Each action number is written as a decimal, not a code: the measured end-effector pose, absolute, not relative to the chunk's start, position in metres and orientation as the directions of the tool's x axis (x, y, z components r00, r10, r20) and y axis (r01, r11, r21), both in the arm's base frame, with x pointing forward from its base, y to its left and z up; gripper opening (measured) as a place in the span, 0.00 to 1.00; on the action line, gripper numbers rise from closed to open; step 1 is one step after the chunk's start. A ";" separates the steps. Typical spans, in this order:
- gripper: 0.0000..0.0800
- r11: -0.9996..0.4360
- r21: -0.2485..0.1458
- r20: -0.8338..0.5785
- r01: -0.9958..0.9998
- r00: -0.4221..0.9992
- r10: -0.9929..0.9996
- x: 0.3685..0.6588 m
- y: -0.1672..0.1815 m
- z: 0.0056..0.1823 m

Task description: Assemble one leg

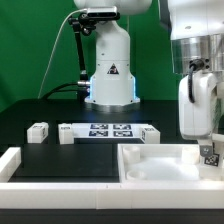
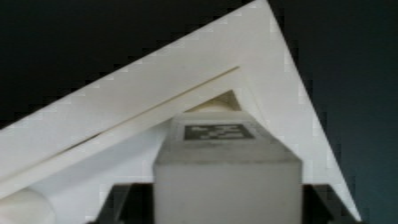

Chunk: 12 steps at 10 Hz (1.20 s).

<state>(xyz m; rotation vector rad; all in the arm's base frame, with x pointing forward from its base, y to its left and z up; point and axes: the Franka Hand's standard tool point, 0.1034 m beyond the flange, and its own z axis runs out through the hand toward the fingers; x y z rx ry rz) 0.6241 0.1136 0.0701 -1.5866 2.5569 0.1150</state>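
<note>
A Franka arm hangs over the front corner of the large white square panel [image 1: 150, 165] at the exterior view's right, its gripper [image 1: 207, 152] carrying a leg [image 1: 210, 153], the small white tagged block just visible at the jaws' lower end. In the wrist view the leg [image 2: 221, 165] fills the frame between the two dark jaws, which press its sides and are clamped on it, its square tag facing the camera and the panel's corner [image 2: 196, 90] spread behind it as a pale wedge. Whether the leg already touches the panel or hangs just above it cannot be told from either view. The risk from here looks to be alignment: if the leg's end is off the corner hole, which neither view shows clearly, a downward push could jam it on the panel's face, tilt it in the jaws or shove the panel across the black surface [image 1: 60, 150]. Letting go too soon would probably leave the leg leaning or toppled. Another leg [image 1: 39, 131] lies on the surface at the exterior view's left, near the marker board [image 1: 108, 131] and well apart from the arm, so it seems in no danger of being struck.
</note>
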 end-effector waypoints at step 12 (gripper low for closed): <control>0.81 -0.129 -0.041 -0.138 -0.991 0.134 -0.981 0.621 0.117 0.071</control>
